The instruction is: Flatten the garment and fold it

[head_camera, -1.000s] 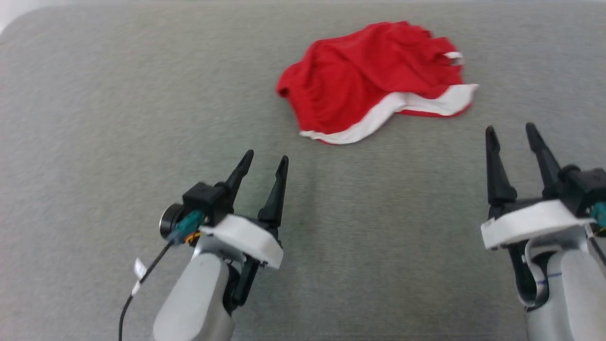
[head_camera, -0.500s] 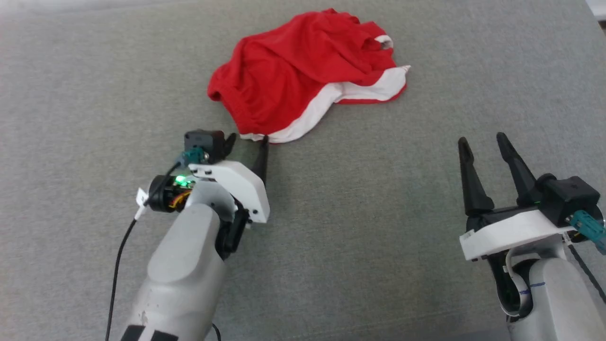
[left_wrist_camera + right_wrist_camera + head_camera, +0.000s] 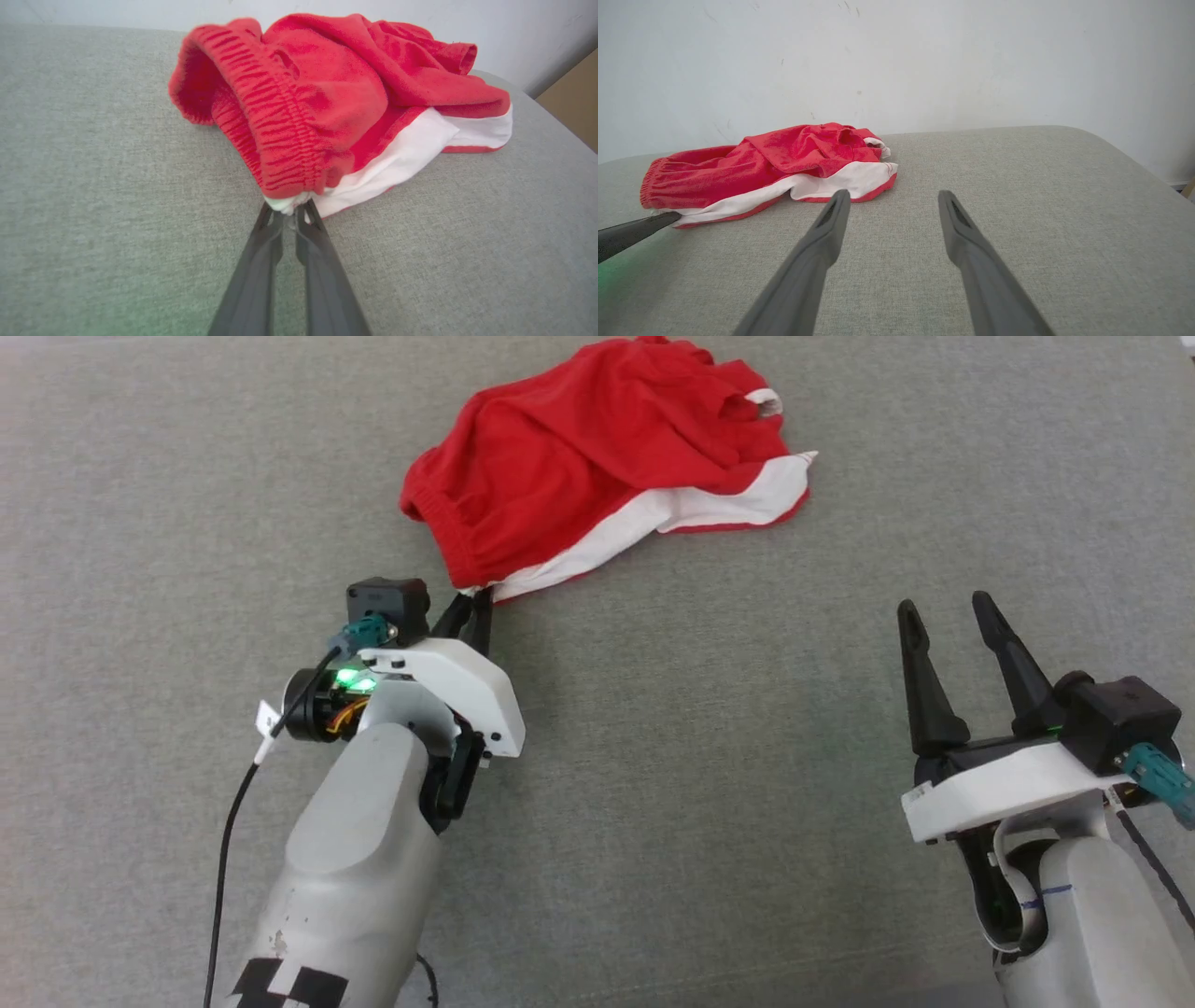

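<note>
Red shorts [image 3: 579, 467], crumpled, white stripe along the near edge, lie on the grey cloth surface [image 3: 187, 523]. My left claw [image 3: 474, 600] pinches their waistband corner; my right claw [image 3: 945, 607] gapes open, well clear.

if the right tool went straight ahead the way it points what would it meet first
Probably nothing close: the right tool points over the grey surface, with the shorts off to its left; the wall stands beyond.
</note>
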